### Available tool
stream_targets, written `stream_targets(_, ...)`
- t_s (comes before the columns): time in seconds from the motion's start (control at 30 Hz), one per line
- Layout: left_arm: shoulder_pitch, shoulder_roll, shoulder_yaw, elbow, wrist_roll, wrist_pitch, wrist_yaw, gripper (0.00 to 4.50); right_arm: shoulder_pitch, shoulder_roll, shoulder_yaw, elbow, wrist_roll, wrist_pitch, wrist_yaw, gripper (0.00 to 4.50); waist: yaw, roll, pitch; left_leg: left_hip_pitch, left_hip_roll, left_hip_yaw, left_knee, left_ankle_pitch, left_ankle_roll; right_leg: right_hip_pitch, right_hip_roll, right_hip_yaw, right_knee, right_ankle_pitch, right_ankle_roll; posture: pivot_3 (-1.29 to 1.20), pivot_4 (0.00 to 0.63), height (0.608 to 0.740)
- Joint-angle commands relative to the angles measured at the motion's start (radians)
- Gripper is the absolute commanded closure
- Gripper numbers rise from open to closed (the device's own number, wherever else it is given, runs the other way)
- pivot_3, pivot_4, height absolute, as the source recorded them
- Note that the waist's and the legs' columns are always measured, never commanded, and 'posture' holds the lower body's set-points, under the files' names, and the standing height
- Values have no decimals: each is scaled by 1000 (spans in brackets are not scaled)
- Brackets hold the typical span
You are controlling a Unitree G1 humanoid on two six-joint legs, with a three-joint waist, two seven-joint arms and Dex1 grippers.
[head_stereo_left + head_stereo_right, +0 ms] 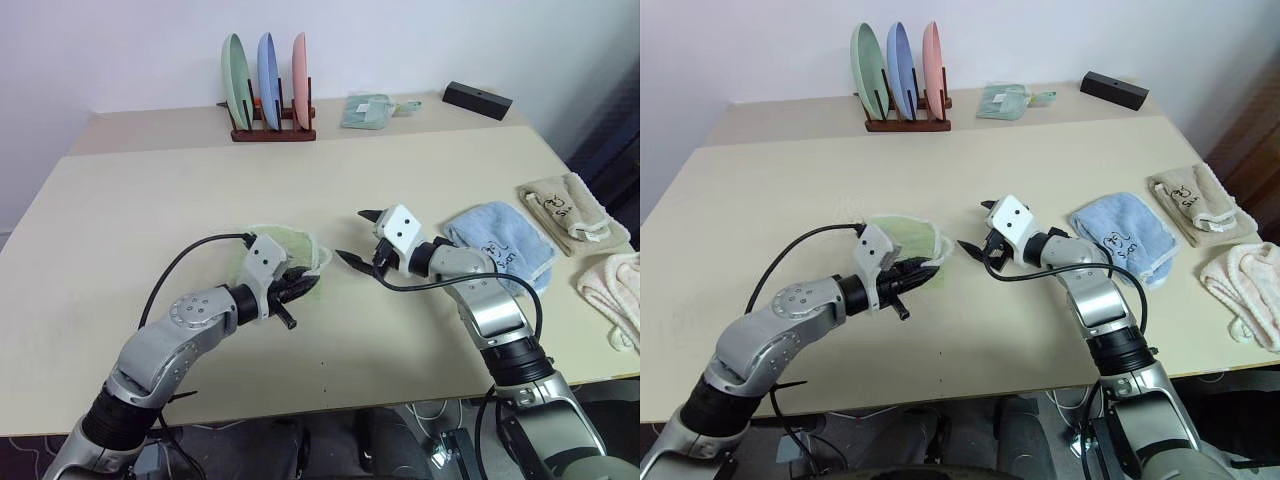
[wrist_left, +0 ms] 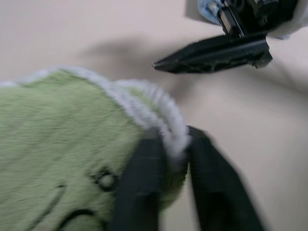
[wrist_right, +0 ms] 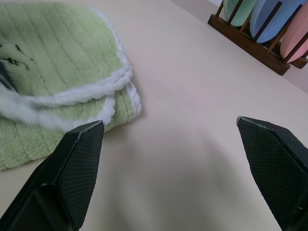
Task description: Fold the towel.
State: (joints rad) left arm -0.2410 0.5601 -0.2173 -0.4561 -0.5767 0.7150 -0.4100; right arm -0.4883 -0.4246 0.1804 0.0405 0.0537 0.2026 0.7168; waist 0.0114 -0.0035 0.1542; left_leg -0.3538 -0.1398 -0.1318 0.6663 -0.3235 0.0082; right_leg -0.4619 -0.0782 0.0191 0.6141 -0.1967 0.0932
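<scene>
In the lower left of the head view the left gripper (image 1: 300, 290) reaches in toward the middle of the pale beige wooden table (image 1: 150, 210), and its two black fingers (image 2: 144, 183) stand a little apart astride the whitish stitched edge of the light green terry towel (image 1: 290, 245); the edging sits between them, touching both, though whether they pinch it firmly I cannot tell. The towel lies folded over on itself in a small bunched stack just left of the frame's centre, with its dark embroidered mark (image 2: 103, 180) showing close to the left fingers in the left wrist view. Just right of centre, the right gripper (image 1: 360, 238) hovers near the towel's folded edge with its jaws spread wide and nothing between them; the right wrist view shows bare table between its two fingertips (image 3: 82, 159) and the green towel lying beside one of them. Further right lies a light blue folded terry towel (image 1: 505, 240), and at the right edge a beige towel (image 1: 570, 210) with a cream one (image 1: 615, 290) below it. At the top centre stands a dark wooden plate rack (image 1: 272, 128) holding upright green, blue and pink plates, with a small pale green dustpan and brush and a black rectangular box (image 1: 477, 100) to its right.
</scene>
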Motion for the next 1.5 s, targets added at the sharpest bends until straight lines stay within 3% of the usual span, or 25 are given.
stream_targets(0.03, 27, 5, 77, -60, -15, 1, -17, 1585, -19, -5, -12, -31, 2, -9, 1, 9, -1, 0, 0, 0, 0, 0, 0, 0, 0, 0, 0, 0, 0, 0, 0, 0, 150, 740)
stream_targets(0.1, 64, 15, 147, -98, -67, -1, -45, 613, -19, -12, -16, -31, 3, -8, 7, 9, -1, 0, 0, 0, 0, 0, 0, 0, 0, 0, 0, 0, 0, 0, 0, 0, 150, 740)
stream_targets(0.13, 87, 24, 185, -115, -88, -4, -58, 613, -20, -17, -20, -29, 5, -9, 10, 9, -2, 0, 0, 0, 0, 0, 0, 0, 0, 0, 0, 0, 0, 0, 0, 0, 150, 740)
stream_targets(0.2, 143, 26, 296, -133, -141, -27, -78, 750, -28, -27, -30, -15, 5, -7, 10, 559, -2, 0, 0, 0, 0, 0, 0, 0, 0, 0, 0, 0, 0, 0, 0, 0, 150, 740)
stream_targets(0.33, 219, 27, 473, -106, -148, -66, -57, 2457, -33, -47, -38, -41, 30, 1, 39, 2398, 1, 0, 0, 0, 0, 0, 0, 0, 0, 0, 0, 0, 0, 0, 0, 0, 150, 740)
stream_targets(0.4, 219, 29, 514, -81, -102, -98, -36, 3468, -39, -31, -53, -82, 88, 49, 59, 3446, 2, 0, 0, 0, 0, 0, 0, 0, 0, 1, 0, 0, 0, 0, 0, 0, 150, 740)
stream_targets(0.47, 181, 43, 471, -34, 17, -160, -8, 4491, -52, 25, -50, -159, 200, 163, 84, 4475, 3, 0, 0, 0, 0, 0, 0, 0, 0, 1, 0, 0, 0, 0, 0, 0, 150, 740)
stream_targets(0.53, 153, 46, 404, 2, 104, -222, -23, 4491, -64, 66, -36, -192, 239, 224, 83, 4475, 1, 0, 0, 0, 0, -1, 0, 0, 0, 1, 0, -1, 0, 0, 0, 0, 150, 740)
stream_targets(0.63, 133, 14, 377, 46, 124, -256, -41, 4491, -72, 91, -20, -192, 232, 249, 65, 4475, 1, 0, 0, 0, 0, -1, 0, 0, 0, 1, 0, -1, -1, 0, 0, 0, 150, 740)
stream_targets(0.8, 70, -33, 273, 249, 144, -268, -153, 4491, -84, 173, 140, 12, 104, 203, 32, 4475, -2, 0, 0, 1, 0, -1, 0, -1, 1, 1, 0, -1, 0, 0, 0, 0, 150, 740)
stream_targets(0.93, 85, -48, 225, 338, 201, -327, -193, 4491, -58, 184, 185, 138, 30, 173, -4, 4475, -6, 0, 0, 0, 0, -1, 0, 0, 1, -1, 0, -1, 0, 0, 0, 0, 150, 740)
stream_targets(1.23, 124, -73, 253, 316, 196, -339, -199, 4491, -34, 186, 133, 88, 51, 152, -19, 4475, -3, 0, -1, 2, 0, -1, 0, 0, 1, 2, 0, -1, 1, 0, 0, 0, 150, 740)
stream_targets(1.3, 127, -77, 288, 287, 159, -319, -196, 4500, -42, 182, 107, 56, 77, 157, -9, 3974, -3, 0, -1, 2, 0, -1, 0, 0, 1, 2, 0, -1, 1, 0, 0, 0, 150, 740)
stream_targets(1.4, 132, -69, 399, 230, 78, -260, -156, 3708, -50, 144, 72, -32, 112, 178, 31, 2816, -4, 0, -1, 0, 0, -1, 1, 0, 1, 0, 0, -1, 1, 0, 0, 0, 150, 740)
stream_targets(1.5, 141, -44, 493, 211, 46, -186, -101, 2224, -50, 102, 46, -95, 126, 191, 50, 1368, -5, 0, -1, 0, 0, -1, 1, 0, 1, 0, 0, -1, 1, 0, 0, 0, 150, 740)
